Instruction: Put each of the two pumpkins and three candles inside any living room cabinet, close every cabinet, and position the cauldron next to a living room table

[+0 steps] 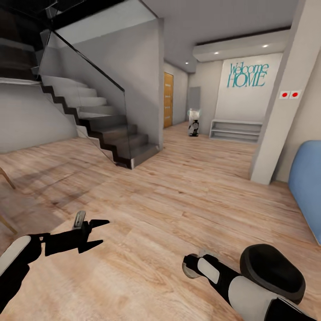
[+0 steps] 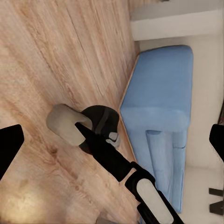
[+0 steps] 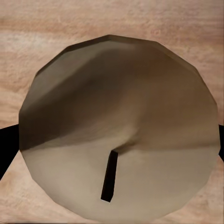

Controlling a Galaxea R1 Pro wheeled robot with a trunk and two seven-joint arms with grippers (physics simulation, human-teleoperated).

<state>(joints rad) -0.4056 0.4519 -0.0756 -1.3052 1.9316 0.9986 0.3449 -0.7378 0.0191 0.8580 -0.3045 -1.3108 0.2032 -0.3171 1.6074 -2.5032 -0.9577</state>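
My right gripper [image 1: 190, 266] is shut on a stubby grey-beige candle [image 3: 121, 93], held low over the wooden floor at the lower right of the head view. The right wrist view looks down on the candle's flat top and its dark wick [image 3: 110, 176], with a black finger at each side of it. In the left wrist view the same candle [image 2: 63, 122] sticks out from the end of the right arm, beside a blue sofa. My left gripper [image 1: 102, 232] hangs open and empty over the floor at the lower left.
A staircase [image 1: 111, 133] with a glass railing rises at the left. A white pillar [image 1: 278, 125] and the blue sofa [image 1: 307, 187] stand at the right. Down the hall are a low white shelf [image 1: 236, 131] and a wooden door [image 1: 168, 100]. Wooden floor [image 1: 178, 196] stretches ahead.
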